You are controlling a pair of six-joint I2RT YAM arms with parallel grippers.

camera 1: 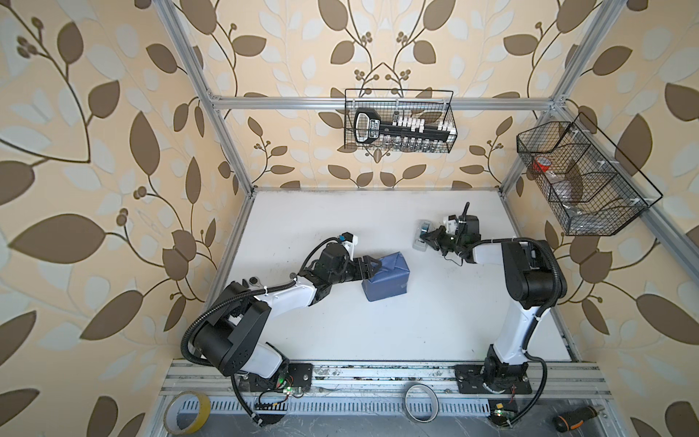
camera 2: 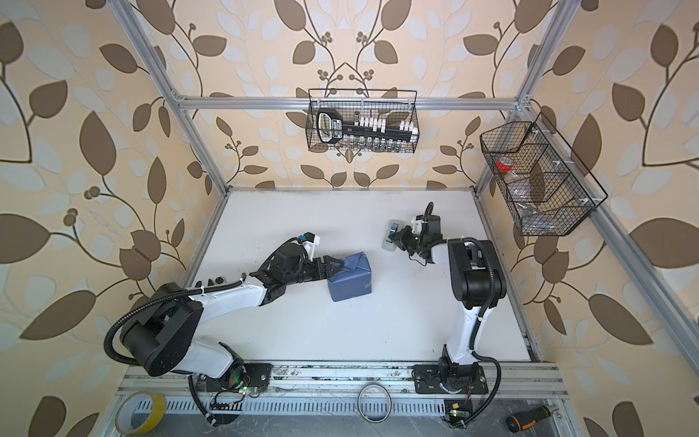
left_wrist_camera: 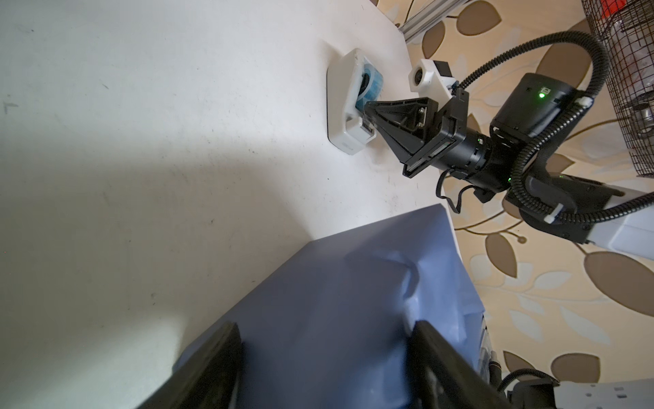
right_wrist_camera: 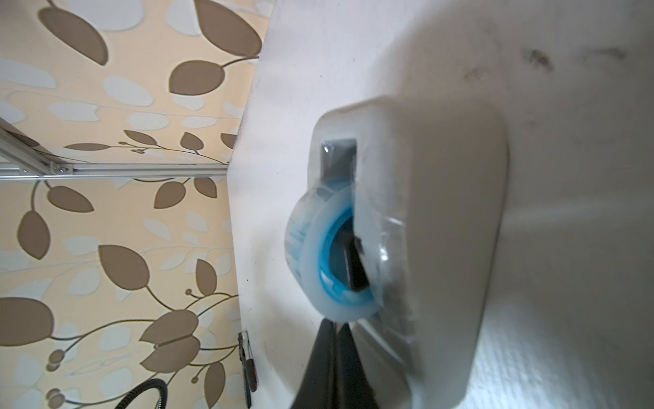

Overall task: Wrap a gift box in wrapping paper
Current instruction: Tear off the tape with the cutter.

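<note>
The gift box is hidden inside the blue wrapping paper [camera 1: 387, 283] [camera 2: 351, 283], which forms a parcel at mid-table with a folded flap at its left end. My left gripper [camera 1: 372, 265] [camera 2: 336, 265] is at that end. In the left wrist view its jaws [left_wrist_camera: 325, 329] stand open, and the paper [left_wrist_camera: 336, 283] runs between and beyond both fingers. My right gripper [camera 1: 425, 237] [camera 2: 393, 239] [left_wrist_camera: 474, 118] [right_wrist_camera: 334, 324] is shut, its tips at the cutter end of the white tape dispenser [camera 1: 419, 246] [left_wrist_camera: 339, 106] [right_wrist_camera: 442, 230], beside the blue-cored tape roll [right_wrist_camera: 311, 248]. Whether it pinches tape I cannot tell.
A wire basket [camera 1: 401, 121] with tools hangs on the back rail, and another wire basket [camera 1: 582, 181] hangs at the right. On the front rail lie a yellow tape roll [camera 1: 189, 412], a grey ring [camera 1: 420, 405] and a screwdriver [camera 1: 575, 418].
</note>
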